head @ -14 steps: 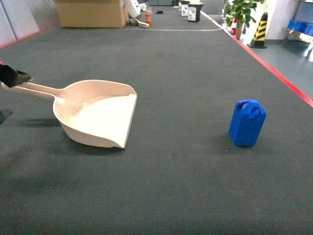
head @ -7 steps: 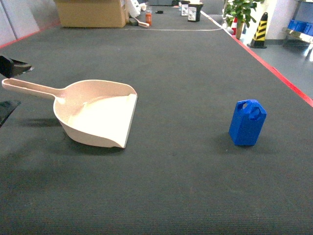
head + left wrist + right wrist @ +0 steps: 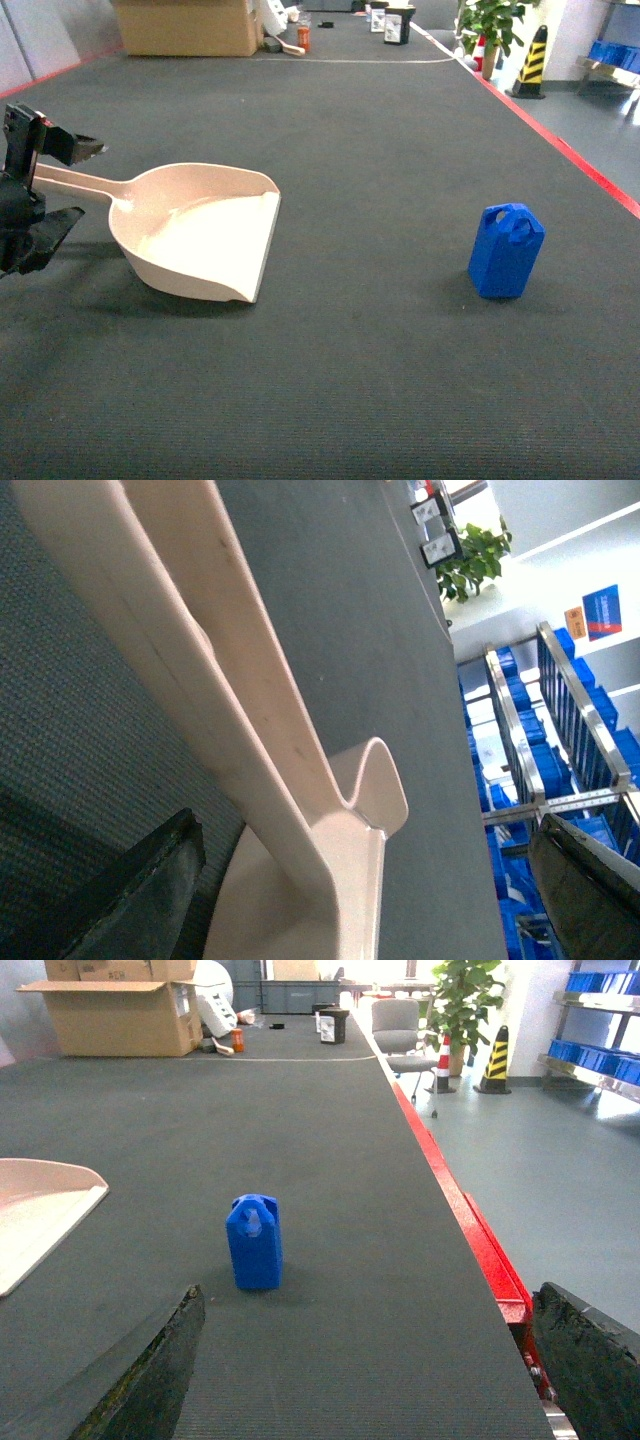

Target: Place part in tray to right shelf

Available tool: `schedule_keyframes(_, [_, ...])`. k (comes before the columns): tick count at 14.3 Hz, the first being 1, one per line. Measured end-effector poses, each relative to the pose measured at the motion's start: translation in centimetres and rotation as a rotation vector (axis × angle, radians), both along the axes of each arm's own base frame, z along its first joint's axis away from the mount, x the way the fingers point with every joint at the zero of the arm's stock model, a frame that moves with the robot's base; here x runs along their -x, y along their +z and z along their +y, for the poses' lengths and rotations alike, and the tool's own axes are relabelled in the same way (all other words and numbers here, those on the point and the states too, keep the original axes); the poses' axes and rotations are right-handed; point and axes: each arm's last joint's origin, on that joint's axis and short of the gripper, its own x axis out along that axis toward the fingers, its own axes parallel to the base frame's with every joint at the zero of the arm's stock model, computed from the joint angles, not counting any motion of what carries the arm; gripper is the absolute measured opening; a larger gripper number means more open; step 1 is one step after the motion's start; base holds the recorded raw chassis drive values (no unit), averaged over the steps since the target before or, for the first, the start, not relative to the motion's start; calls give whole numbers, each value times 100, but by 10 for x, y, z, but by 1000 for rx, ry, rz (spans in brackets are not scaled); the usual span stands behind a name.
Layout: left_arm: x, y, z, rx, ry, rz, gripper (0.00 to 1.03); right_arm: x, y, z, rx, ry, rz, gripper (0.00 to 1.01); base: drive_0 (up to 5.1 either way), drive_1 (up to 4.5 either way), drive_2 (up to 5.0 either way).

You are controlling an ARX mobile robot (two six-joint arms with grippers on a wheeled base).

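At the left edge of the head view we see our left gripper with its jaws spread wide, one finger above and one below the long handle of the beige scoop, not clamped on it. The scoop lies flat on the dark mat, left of centre. The small blue block stands upright on the mat at the right of the frame, well apart from the scoop. In the right wrist view our right gripper is open too, holding nothing, its fingers framing the block ahead. A cardboard box sits at the upper left.
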Motion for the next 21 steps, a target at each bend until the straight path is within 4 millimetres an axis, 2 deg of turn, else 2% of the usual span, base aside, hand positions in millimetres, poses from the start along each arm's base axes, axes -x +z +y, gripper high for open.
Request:
schedule_keyframes(4, [-22,-12,14,5,47,17,98,0,0,0,0,0,0,98,0,0,0])
schedule_keyframes(9, [-41,-17,35,22,112,0,98,0,0,0,0,0,0,98,0,0,0])
schedule_keyframes(10, [-50,-19,42,30,128,-15,91,0,0,0,0,0,0,98,0,0,0])
schedule_keyframes(11, [-53,-24,42,45,127,-15,66,0,0,0,0,0,0,98,0,0,0])
schedule_keyframes(14, [-49,-23,37,83,87,-68,27,0,0,0,0,0,0,98,0,0,0])
schedule_keyframes(15, [-45,-20,35,137,77,-83,18,0,0,0,0,0,0,98,0,0,0])
schedule_keyframes(18, [-20,11,17,148,25,-183,14,0,0,0,0,0,0,98,0,0,0])
schedule_keyframes(21, [8,48,-17,219,-61,-233,14,0,0,0,0,0,0,98,0,0,0])
